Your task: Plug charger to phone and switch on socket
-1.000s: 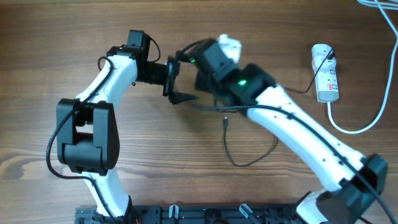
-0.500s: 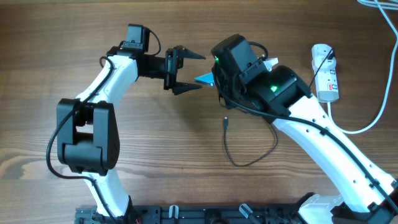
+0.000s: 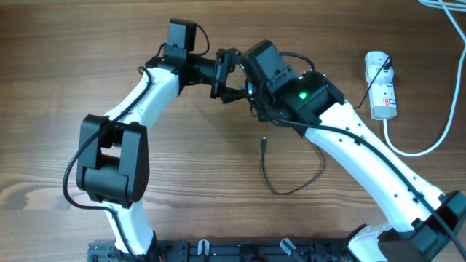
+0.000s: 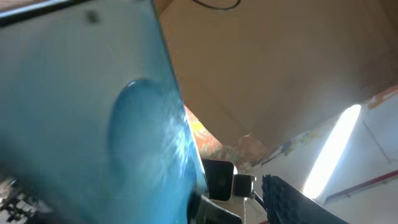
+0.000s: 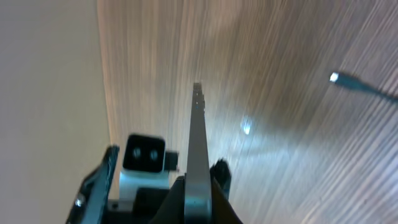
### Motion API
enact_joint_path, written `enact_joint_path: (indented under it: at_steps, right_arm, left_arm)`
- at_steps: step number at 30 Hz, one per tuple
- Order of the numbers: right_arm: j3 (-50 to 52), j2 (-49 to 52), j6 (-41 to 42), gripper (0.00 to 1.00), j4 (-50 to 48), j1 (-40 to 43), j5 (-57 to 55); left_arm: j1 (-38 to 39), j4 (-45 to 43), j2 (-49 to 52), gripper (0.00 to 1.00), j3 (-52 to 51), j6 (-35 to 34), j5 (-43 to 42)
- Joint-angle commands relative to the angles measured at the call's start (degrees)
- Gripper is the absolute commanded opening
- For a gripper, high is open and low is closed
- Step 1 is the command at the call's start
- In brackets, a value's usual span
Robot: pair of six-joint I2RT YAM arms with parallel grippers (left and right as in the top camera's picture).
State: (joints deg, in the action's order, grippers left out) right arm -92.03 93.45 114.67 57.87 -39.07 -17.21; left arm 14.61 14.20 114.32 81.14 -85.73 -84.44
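My right gripper is shut on the phone, which it holds edge-on above the table. In the overhead view the right gripper is mostly hidden under its own wrist. My left gripper is open, its fingers spread beside the phone. The phone's cyan screen fills the left of the left wrist view, close to the left fingers. The charger's thin black cable lies looped on the table, its connector tip free and also showing in the right wrist view. The socket lies at the far right.
The thick white cord curves from the socket along the table's right edge. The charger's white plug end sits on the socket. The wooden table shows around both arms.
My left gripper has moved right and up to the phone. My right arm has turned the phone, so its cyan face no longer shows from above.
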Motion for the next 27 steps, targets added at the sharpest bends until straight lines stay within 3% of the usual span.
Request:
enact_joint_path:
  at_steps: [1, 9, 14, 20, 27]
  right_arm:
    - [-0.9, 0.5, 1.2, 0.04, -0.4, -0.1, -7.1]
    - [-0.9, 0.5, 1.2, 0.04, -2.6, -0.1, -6.8]
    - [-0.9, 0.5, 1.5, 0.04, -2.5, -0.5, -6.4]
    - [-0.9, 1.6, 4.0, 0.04, -2.3, -0.8, -5.2]
    - [-0.9, 1.9, 4.0, 0.04, -2.8, -0.9, -5.3]
  left_arm:
    - [-0.2, -0.3, -1.5, 0.69, 0.2, -2.6, 4.7]
    - [-0.2, -0.3, -1.5, 0.64, 0.2, -5.0, 10.1]
    - [-0.2, -0.3, -1.5, 0.53, 0.2, -5.6, 12.7]
    - [0.1, -0.8, -1.5, 0.55, 0.2, -8.2, 11.8]
    - [0.2, -0.8, -1.5, 0.51, 0.2, -8.2, 9.7]
